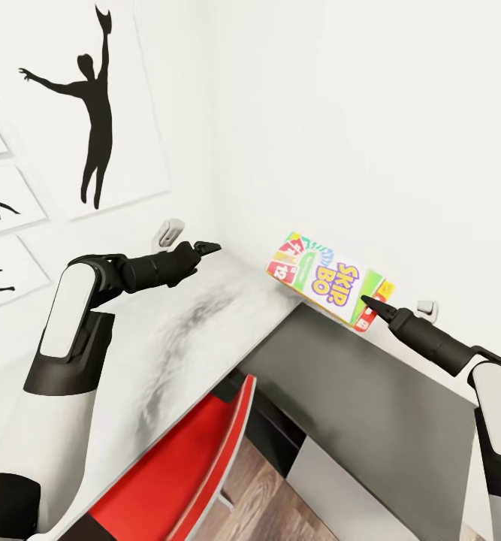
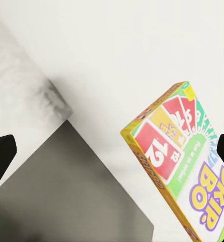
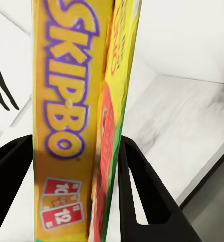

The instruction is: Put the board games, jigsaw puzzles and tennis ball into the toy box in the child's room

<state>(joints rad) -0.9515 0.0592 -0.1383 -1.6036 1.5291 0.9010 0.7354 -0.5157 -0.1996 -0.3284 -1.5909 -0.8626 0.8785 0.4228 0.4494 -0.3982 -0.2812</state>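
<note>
Board game (image 1: 330, 280) clamped in outstretched right hand (image 1: 372, 303).

White walls (image 1: 340, 113), black silhouette pictures (image 1: 92, 113), wood-plank floor (image 1: 265, 496), red chair (image 1: 182, 466)

**Desk corner hemmed by walls**

The table (image 1: 182, 330) top lay bare along its visible stretch, leaving open passage over it. Two white walls closed the far corner. The Skip-Bo box (image 1: 329, 280), clamped in the right gripper (image 1: 370, 302), hung over the table's far edge near the wall. A red chair (image 1: 197, 458) crowded the near edge.
</note>
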